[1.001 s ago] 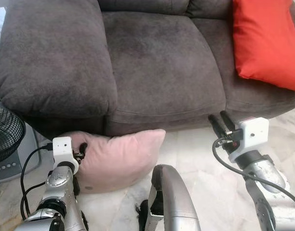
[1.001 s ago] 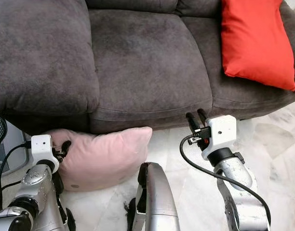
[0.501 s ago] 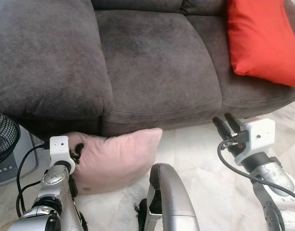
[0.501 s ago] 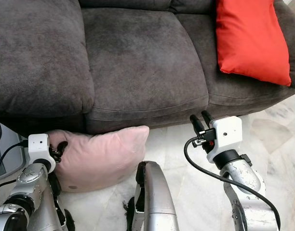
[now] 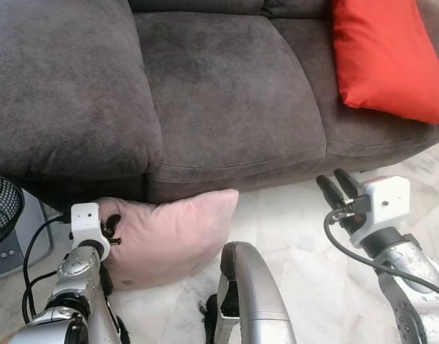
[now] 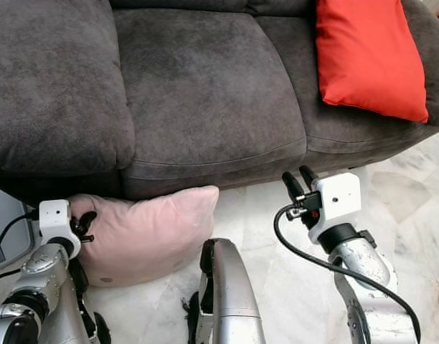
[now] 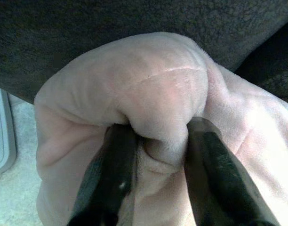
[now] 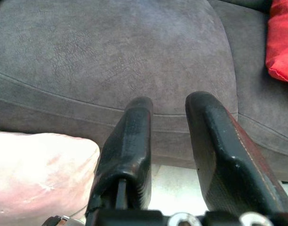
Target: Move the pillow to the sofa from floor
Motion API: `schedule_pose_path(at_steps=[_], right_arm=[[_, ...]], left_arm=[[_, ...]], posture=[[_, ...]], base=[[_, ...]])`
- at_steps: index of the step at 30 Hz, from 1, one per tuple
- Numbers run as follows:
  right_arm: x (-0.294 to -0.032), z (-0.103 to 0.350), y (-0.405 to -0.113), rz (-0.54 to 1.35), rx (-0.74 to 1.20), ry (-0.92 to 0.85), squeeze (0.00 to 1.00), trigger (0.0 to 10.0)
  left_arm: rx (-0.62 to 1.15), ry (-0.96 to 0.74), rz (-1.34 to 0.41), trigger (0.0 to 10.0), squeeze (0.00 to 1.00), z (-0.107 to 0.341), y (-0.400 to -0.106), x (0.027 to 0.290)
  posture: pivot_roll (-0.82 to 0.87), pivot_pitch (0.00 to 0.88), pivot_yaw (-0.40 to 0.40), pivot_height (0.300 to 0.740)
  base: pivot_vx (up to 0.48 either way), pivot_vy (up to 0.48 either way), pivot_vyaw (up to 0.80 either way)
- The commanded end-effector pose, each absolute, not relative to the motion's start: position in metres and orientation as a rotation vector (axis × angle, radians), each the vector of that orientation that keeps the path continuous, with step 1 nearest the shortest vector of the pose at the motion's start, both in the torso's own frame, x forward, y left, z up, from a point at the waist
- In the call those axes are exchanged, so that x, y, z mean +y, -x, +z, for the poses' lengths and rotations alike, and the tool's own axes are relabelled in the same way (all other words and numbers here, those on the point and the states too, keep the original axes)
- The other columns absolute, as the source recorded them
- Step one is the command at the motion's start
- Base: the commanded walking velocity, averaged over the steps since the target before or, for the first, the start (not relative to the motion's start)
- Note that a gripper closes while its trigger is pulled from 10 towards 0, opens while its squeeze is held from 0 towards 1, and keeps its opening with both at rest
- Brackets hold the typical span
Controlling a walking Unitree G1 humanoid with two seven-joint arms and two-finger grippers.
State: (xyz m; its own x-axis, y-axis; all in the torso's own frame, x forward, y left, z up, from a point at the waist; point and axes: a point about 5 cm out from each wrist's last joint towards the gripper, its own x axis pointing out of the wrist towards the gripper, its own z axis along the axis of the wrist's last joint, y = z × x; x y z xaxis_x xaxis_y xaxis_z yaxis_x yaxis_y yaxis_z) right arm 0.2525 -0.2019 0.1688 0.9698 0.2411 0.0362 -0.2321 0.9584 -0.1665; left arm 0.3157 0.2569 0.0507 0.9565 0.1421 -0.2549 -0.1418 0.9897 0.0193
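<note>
Pink pillow [image 5: 173, 233] on floor, long axis along sofa [image 5: 227, 93] front, soft plush, L gripper [image 7: 158, 141] pinching its corner, R gripper [image 5: 336, 188] parted, empty.

Pillow [image 5: 173, 233]: pale pink plush cloth, short soft nap, matt, creased where the left gripper [image 7: 156, 146] pinches it.
Sofa [image 5: 227, 93]: dark grey-brown suede-like cloth, matt, mottled nap.
Red cushion [image 5: 388, 61]: smooth woven cloth, matt.
Floor [image 5: 298, 229]: pale marble-look tiles, polished, slightly glossy.
Right gripper [image 8: 167, 106]: fingers black plastic, semi-matt, scuffed.
Arms: brushed silver metal; wrist housings white plastic.
</note>
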Motion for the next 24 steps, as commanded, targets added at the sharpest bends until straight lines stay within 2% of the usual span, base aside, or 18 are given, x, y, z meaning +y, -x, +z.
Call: schedule_pose_path(at_steps=[1, 24], right_arm=[[-0.209, 0.1707, -0.2488, 0.221, -0.05, 0.171, 0.0, 10.0], [-0.2042, 0.1668, -0.2538, 0.233, -0.047, 0.159, 0.0, 10.0]], left_arm=[[0.315, 0.02, 0.125, 0.0, 0.0, 0.0364, -0.3077, 0.2504], [0.295, 0.008, 0.145, 0.0, 0.0, 0.0388, -0.3052, 0.2587]], posture=[[-0.14, 0.372, -0.336, 0.508], [-0.11, 0.352, -0.33, 0.508]], base=[[0.0, 0.0, 0.0], [0.0, 0.0, 0.0]])
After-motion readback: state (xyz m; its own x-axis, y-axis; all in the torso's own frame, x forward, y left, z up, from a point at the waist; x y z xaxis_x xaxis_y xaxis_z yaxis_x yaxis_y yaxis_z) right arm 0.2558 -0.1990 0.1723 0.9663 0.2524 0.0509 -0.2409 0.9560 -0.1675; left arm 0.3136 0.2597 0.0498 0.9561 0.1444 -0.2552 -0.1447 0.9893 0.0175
